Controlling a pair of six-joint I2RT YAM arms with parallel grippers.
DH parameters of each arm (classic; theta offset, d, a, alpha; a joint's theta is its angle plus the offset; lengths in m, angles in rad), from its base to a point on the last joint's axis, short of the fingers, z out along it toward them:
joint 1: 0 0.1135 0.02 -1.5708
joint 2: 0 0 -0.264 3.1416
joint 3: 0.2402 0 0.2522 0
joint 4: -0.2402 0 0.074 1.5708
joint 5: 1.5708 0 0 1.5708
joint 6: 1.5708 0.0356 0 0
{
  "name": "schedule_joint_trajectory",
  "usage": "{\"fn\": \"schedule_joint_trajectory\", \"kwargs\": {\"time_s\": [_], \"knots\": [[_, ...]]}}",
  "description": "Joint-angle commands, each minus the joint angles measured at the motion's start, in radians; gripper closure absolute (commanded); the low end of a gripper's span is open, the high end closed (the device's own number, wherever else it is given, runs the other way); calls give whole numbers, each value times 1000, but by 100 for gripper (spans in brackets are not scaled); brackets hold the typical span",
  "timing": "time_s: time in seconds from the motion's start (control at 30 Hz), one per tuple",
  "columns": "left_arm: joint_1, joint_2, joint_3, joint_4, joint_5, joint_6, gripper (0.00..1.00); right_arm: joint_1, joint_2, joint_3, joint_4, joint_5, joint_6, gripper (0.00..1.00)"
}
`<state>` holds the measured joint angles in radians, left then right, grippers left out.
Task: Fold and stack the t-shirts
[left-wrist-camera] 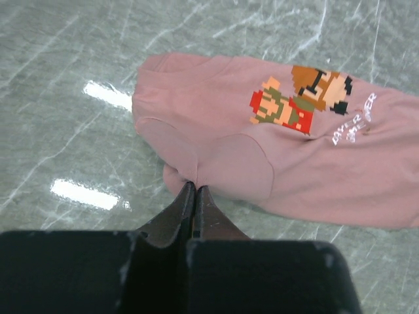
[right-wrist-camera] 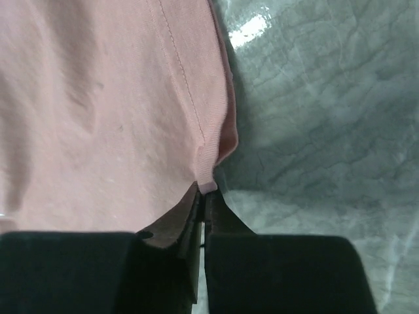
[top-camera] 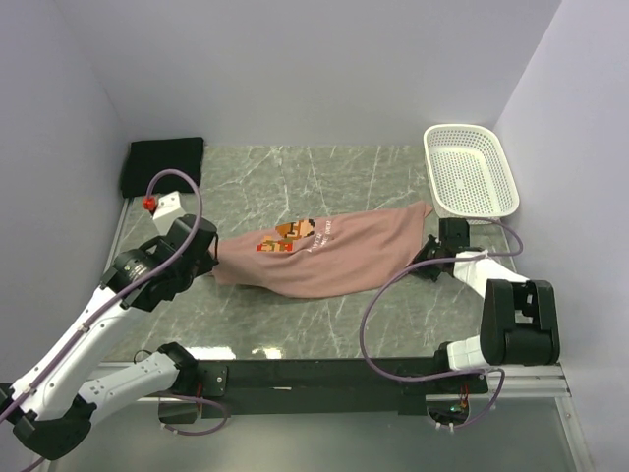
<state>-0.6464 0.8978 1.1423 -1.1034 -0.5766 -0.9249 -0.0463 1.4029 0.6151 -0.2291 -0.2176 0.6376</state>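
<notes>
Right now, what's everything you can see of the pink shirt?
The pink shirt is a dusty salmon tee, soft and cotton-looking. Its pixel cartoon print and white text face up. It lies on the table, drawn out left to right, loosely doubled over and wrinkled. The left gripper is shut on its left end, and the right gripper is shut on a stitched hem corner.

Stitched hem of pink t-shirt (right-wrist-camera: pixel 98 111) pinched tight in right claw (right-wrist-camera: pixel 202 196); grey marble worktop (right-wrist-camera: pixel 321 131) shows beside the cloth.

left fingers (left-wrist-camera: pixel 182 206) raised and right fingers (right-wrist-camera: pixel 186 212) low, both pinched closed on the pink t-shirt (top-camera: pixel 334 258).
</notes>
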Motion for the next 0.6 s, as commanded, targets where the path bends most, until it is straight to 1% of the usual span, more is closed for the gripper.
{"fn": "schedule_joint_trajectory", "kwargs": {"time_s": [0.0, 0.03, 0.07, 0.13, 0.2, 0.27, 0.3, 0.37, 0.4, 0.43, 0.47, 0.5, 0.53, 0.57], "knots": [[7, -49, 13, 20, -86, 17, 99, -3, -85, 29, -44, 38, -18, 100], [7, -60, 23, 20, -85, 29, 99, -1, -123, 37, -74, 61, -29, 100], [7, -72, 25, 33, -80, 49, 99, -1, -203, 44, -152, 126, -54, 100], [7, -109, 30, 31, -71, 90, 99, -3, -287, 70, -234, 181, -75, 100], [7, -129, 40, 19, -46, 124, 99, -3, -431, 103, -349, 236, -90, 100], [7, -134, 45, 20, -31, 141, 99, -4, -458, 127, -367, 248, -87, 100], [7, -131, 46, 34, -23, 158, 99, -3, -456, 158, -363, 222, -85, 100], [7, -116, 45, 57, -25, 175, 99, -3, -391, 211, -352, 221, -85, 100], [7, -85, 42, 86, -28, 195, 99, -1, -346, 282, -346, 187, -93, 100], [11, -67, 37, 105, -41, 207, 99, -3, -235, 331, -360, 176, -104, 99], [16, -45, 33, 126, -69, 233, 99, -1, -170, 388, -369, 156, -125, 98], [27, -1, 27, 154, -78, 254, 99, 0, -101, 510, -377, 137, -136, 97], [42, 22, 13, 230, -81, 274, 99, 9, 39, 578, -404, 124, -142, 97], [91, 47, 8, 262, -77, 291, 99, 17, 112, 648, -418, 129, -150, 96]]}}
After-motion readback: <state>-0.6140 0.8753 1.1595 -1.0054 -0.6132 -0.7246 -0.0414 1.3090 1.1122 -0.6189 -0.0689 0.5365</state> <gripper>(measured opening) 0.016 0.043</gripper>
